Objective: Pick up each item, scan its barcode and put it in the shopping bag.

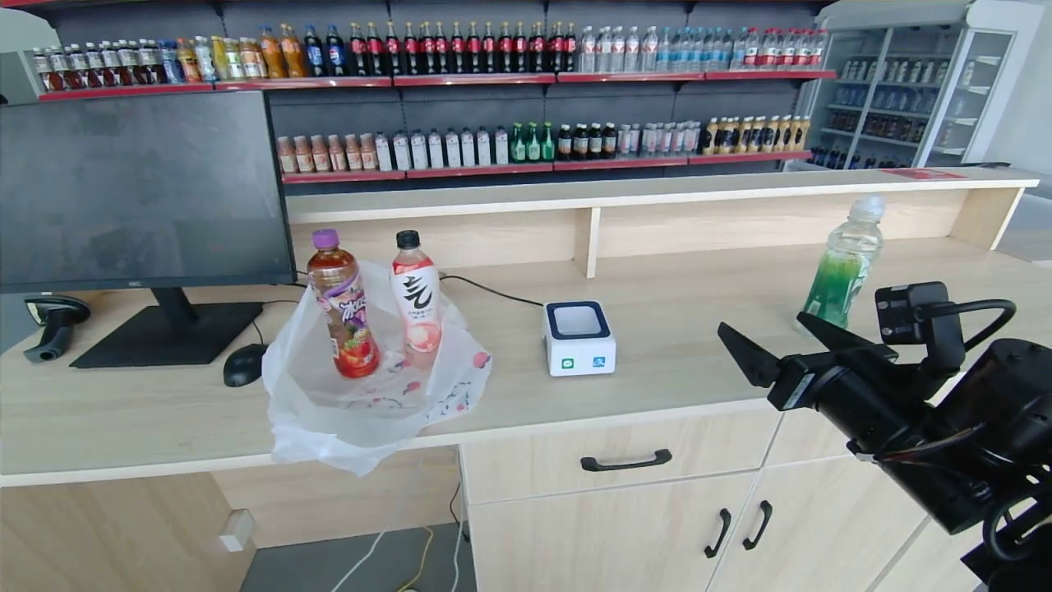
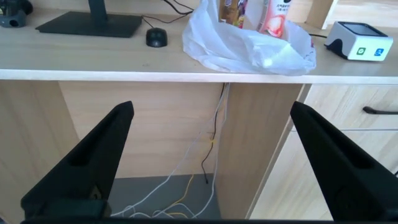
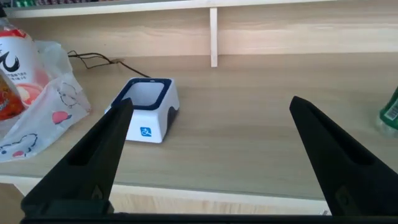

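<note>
a: where does the job stand?
b: two bottles are upright in the shopping bag (image 1: pixel 345 427) on the counter (image 1: pixel 699 370), a red one (image 1: pixel 341 312) and a pink one (image 1: pixel 416 304). i'd judge the green bottle (image 1: pixel 842 267) is the one left to do. it stands alone toward the right end of the counter, well apart from the scanner (image 1: pixel 579 337).
a: and the claws?
b: the right gripper (image 1: pixel 760 325) hangs at the counter's front edge, near the green bottle but not touching it. its jaws are spread wide with nothing in them. the left gripper (image 2: pixel 208 112) sits low, below the counter top in front of the cabinet, also wide open and empty.
a: what could go wrong?
b: the bottle is tall and slim. if one finger meets it before the other, it could tip and roll along the counter. it looks like smooth plastic too, so a grip high on the neck might let it swing or slip.
a: at the scanner?
b: i can't tell which way the barcode faces. if it's turned away from the scanner, it won't read.
a: and the bag?
b: its near side droops over the counter edge, and the two bottles crowd the mouth. lowering a third could knock one over or drag the bag off.
</note>
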You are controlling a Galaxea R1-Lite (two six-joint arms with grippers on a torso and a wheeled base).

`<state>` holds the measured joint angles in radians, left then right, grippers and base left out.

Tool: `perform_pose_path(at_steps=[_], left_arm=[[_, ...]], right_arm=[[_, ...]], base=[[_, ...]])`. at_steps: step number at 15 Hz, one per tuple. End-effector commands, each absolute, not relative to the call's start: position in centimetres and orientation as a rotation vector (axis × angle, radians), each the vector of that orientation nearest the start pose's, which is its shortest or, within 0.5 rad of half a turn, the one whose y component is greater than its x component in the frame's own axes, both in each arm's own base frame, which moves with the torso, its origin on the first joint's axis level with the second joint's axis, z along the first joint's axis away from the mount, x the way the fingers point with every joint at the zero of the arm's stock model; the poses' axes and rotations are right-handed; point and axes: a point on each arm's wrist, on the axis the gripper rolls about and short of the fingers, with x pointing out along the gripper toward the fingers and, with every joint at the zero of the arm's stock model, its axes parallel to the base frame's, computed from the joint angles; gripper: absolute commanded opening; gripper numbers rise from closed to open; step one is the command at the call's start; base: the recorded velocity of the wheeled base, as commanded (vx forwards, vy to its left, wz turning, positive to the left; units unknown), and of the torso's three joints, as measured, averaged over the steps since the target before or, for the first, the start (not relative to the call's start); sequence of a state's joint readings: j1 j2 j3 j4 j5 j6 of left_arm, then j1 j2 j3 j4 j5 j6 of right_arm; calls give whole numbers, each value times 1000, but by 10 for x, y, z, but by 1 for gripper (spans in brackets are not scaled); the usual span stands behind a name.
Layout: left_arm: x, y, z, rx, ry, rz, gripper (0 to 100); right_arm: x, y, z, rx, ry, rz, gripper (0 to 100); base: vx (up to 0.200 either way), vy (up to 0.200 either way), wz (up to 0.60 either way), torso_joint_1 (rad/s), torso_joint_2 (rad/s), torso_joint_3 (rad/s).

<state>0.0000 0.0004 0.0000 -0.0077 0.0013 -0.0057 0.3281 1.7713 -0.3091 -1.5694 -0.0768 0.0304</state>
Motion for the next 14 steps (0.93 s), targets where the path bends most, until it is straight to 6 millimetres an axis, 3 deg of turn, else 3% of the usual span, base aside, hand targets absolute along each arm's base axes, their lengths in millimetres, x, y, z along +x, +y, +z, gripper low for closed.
perform_pose_path(at_steps=[1,14], left_arm=[[-23,0,76,-8,-8,2,100],[-23,0,76,-8,-8,2,100]], right_arm=[[243,81,138,51,-94,253,100],[240,81,134,45,-75,257,100]], base=[[0,-200,0,2,-2,2],[0,-200,0,4,1,2]])
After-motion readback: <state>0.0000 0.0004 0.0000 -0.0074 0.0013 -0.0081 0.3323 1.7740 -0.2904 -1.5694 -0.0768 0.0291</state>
